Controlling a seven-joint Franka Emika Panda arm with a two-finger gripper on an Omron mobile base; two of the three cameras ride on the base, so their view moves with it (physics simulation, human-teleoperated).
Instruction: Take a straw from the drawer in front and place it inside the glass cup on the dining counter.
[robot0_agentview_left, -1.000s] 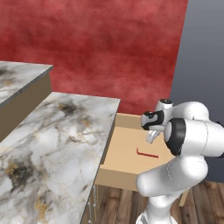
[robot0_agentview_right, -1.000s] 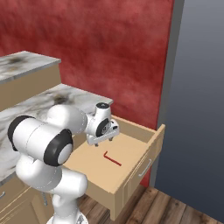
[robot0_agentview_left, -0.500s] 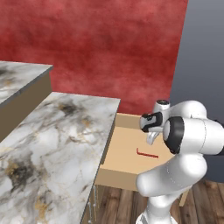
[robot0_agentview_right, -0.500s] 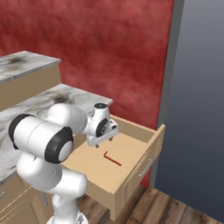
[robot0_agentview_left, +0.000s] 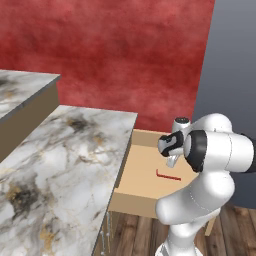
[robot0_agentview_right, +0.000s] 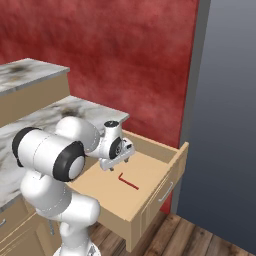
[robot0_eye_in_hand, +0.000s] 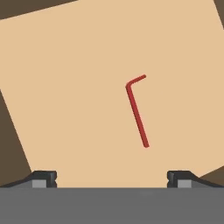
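The straw (robot0_eye_in_hand: 138, 113), a thin red stick with a short bent end, lies flat on the floor of the open tan drawer (robot0_agentview_right: 165, 165). The same straw (robot0_agentview_left: 168, 175) (robot0_agentview_right: 128, 181) rests near the middle of the drawer floor. My gripper (robot0_eye_in_hand: 112, 177) hangs above the drawer, pointing down, open, with nothing between its fingertips (robot0_eye_in_hand: 43, 177). In the base views the gripper (robot0_agentview_right: 117, 161) (robot0_agentview_left: 171, 161) hovers a little above and behind the straw, apart from it. The marble-topped dining counter (robot0_agentview_left: 60, 165) runs along the left. The glass cup is out of view.
A red wall (robot0_agentview_left: 125, 55) stands behind the drawer and a dark grey panel (robot0_agentview_right: 225, 125) rises on the right. A second, higher marble counter (robot0_agentview_left: 20, 90) sits at the far left. Wood flooring (robot0_agentview_right: 200, 240) lies below the drawer front.
The hand has sunk slightly toward the drawer floor. The straw has not moved and the jaws stay wide.
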